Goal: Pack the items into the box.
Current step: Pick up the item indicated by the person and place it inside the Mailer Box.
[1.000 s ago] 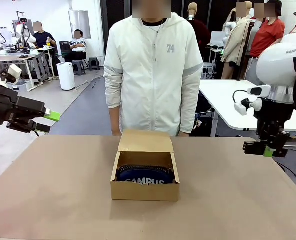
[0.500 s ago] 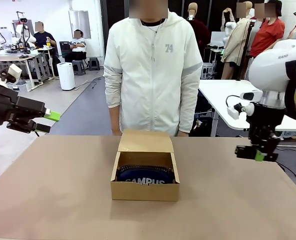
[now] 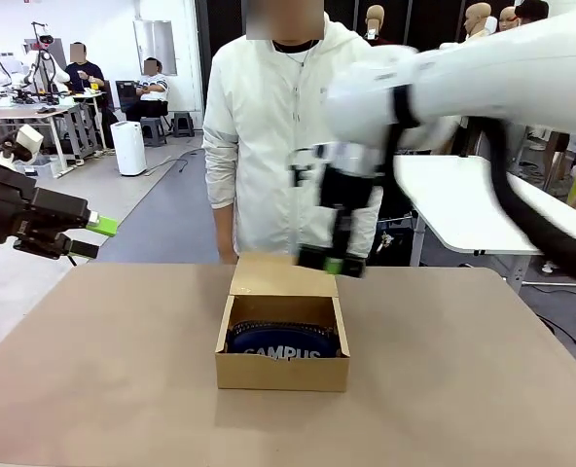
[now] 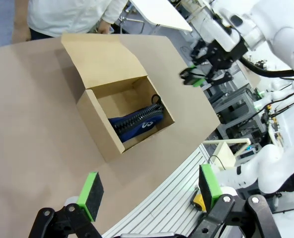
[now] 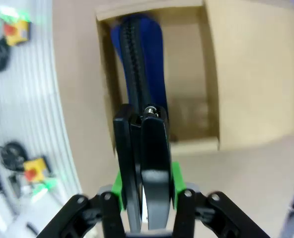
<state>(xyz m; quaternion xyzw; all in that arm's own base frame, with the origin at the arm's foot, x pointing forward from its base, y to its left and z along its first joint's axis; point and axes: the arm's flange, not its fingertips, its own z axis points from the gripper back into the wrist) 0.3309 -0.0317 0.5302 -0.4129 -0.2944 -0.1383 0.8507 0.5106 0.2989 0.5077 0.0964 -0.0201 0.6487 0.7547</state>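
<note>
Table [image 3: 103, 375]: box [image 3: 282, 374] open | pouch [image 3: 282, 343] "CAMPUS" inside | R claw [image 3: 330, 261] grips stapler [image 5: 148, 148]

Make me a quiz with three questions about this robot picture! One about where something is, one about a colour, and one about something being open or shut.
1. Where is the blue pouch?
A. Inside the box
B. On the bare table
C. On the floor

2. What colour is the stapler in the right gripper?
A. Red
B. White
C. Black

3. How is the left gripper?
A. Shut on a pen
B. Open and empty
C. Shut on nothing

Answers:
1 A: its white lettering peeks over the box's front wall.
2 C: the right wrist view shows a black stapler between the green pads.
3 B: its fingers stand far apart with nothing between them.
</note>
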